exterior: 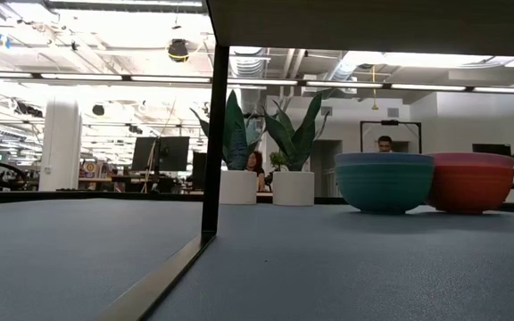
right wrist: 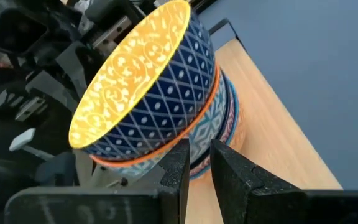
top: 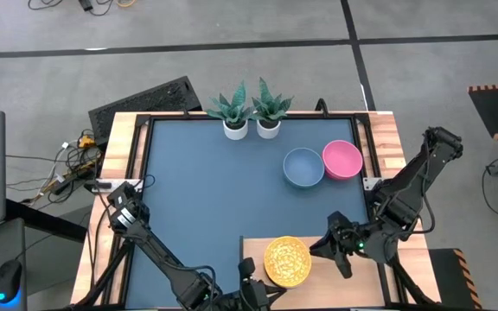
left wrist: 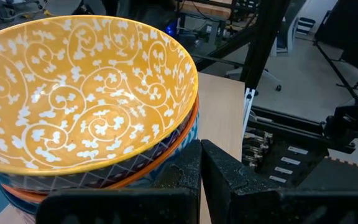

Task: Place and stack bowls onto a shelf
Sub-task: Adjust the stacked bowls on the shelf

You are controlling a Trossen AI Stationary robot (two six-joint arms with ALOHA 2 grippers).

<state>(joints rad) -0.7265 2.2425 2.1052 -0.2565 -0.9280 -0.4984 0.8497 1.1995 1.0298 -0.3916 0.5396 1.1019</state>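
The dark blue surface (top: 206, 199) carries the pale wood shelf (top: 318, 268) at its near edge; on the shelf stands a stack of patterned bowls (right wrist: 160, 118), the yellow bowl (top: 286, 261) on top. Far beyond the shelf sit the grey-blue bowl (top: 303, 168) and pink bowl (top: 342, 160), touching. The right gripper (top: 342, 250) is just beside the stack, fingers narrowly parted, gripping nothing; the left gripper (top: 251, 292) is beside the stack too, fingers pressed together.
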